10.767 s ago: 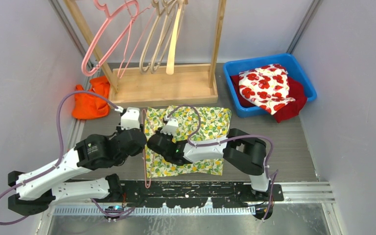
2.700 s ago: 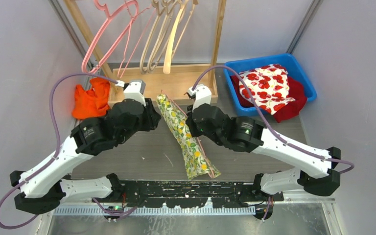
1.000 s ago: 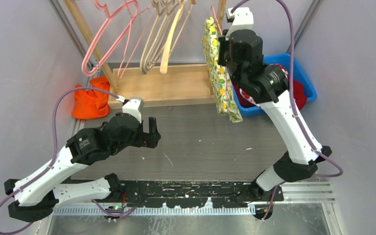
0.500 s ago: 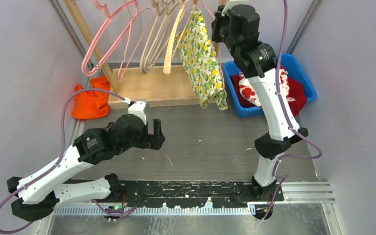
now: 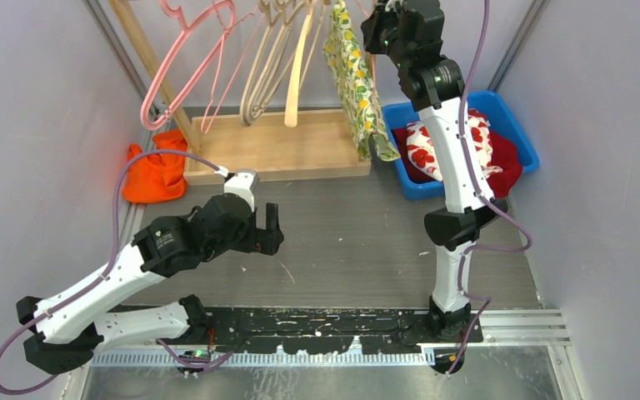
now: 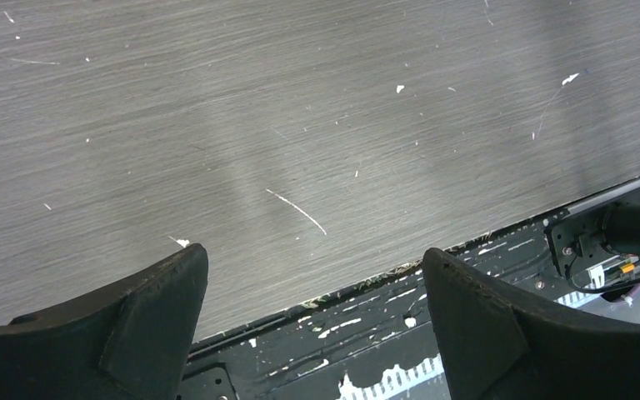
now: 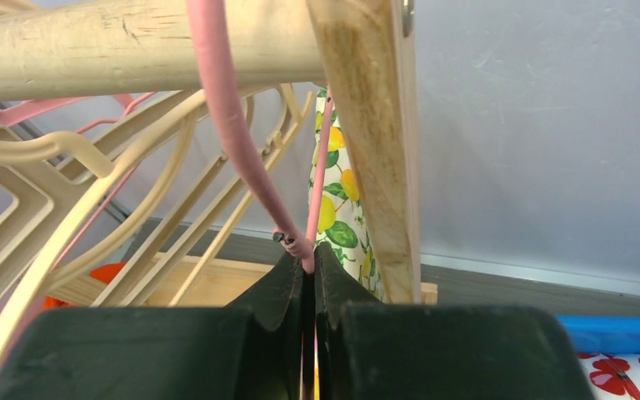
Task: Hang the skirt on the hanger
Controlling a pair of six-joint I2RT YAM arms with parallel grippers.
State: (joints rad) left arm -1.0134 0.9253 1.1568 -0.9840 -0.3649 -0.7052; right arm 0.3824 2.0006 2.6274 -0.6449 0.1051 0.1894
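An orange cloth [image 5: 154,173] is seen at the tabletop's [image 5: 342,242] far left corner. The left gripper [image 5: 267,227] is held over the tabletop's middle, jaws spread. At the far edge the skirt [image 5: 357,79] is hung on a pink hanger [image 7: 237,150], whose wire is pinched between the jaws of the right gripper [image 7: 309,265]. A poppy-print cloth [image 5: 482,142] and a red cloth [image 5: 508,164] are held in the blue bin [image 5: 523,137] at the far right corner.
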